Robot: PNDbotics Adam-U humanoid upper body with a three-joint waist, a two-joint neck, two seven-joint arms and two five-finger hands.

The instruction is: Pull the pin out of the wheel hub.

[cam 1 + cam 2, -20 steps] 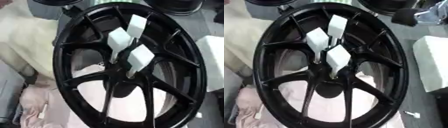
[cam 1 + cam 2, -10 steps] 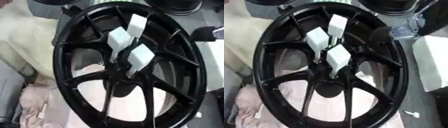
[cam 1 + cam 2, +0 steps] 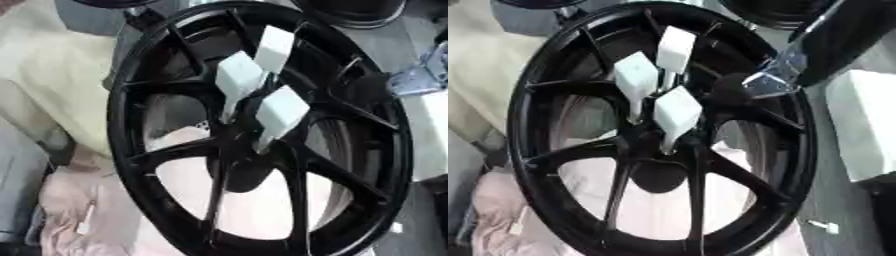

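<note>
Three white pins (image 3: 677, 114) stick up from the middle of the black wheel (image 3: 544, 75). The right hand (image 3: 730, 90) reaches in; I cannot tell its fingers. It may bump the pins crooked.

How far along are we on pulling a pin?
Nothing is out yet: three white pins stand in the wheel hub. In hand: the right hand is over the spokes beside them, touching none; its fingers are unclear. Left: grasp one and pull. The left hand isn't visible.
</note>
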